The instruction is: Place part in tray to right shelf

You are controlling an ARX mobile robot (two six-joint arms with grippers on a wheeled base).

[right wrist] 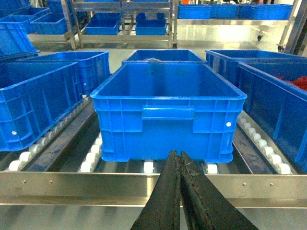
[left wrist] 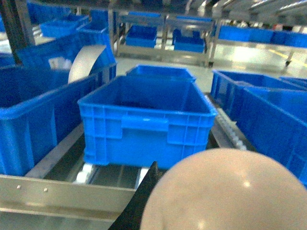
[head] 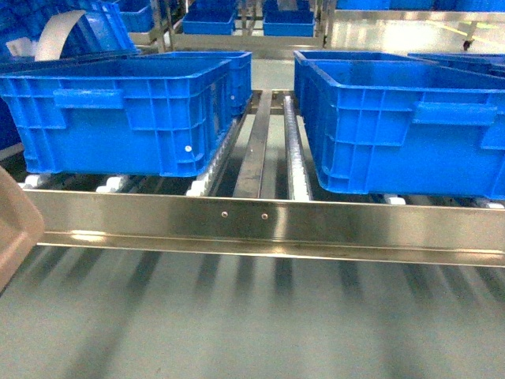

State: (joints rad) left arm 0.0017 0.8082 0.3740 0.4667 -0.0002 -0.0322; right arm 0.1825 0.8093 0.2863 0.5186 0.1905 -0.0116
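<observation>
Black right hand fingers pressed together, empty; left hand hidden behind beige part.

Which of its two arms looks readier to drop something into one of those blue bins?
Probably the left. Its camera shows the beige part right in front of it, facing a blue crate. The right gripper is shut and holds nothing. The part itself is in the left gripper.
</observation>
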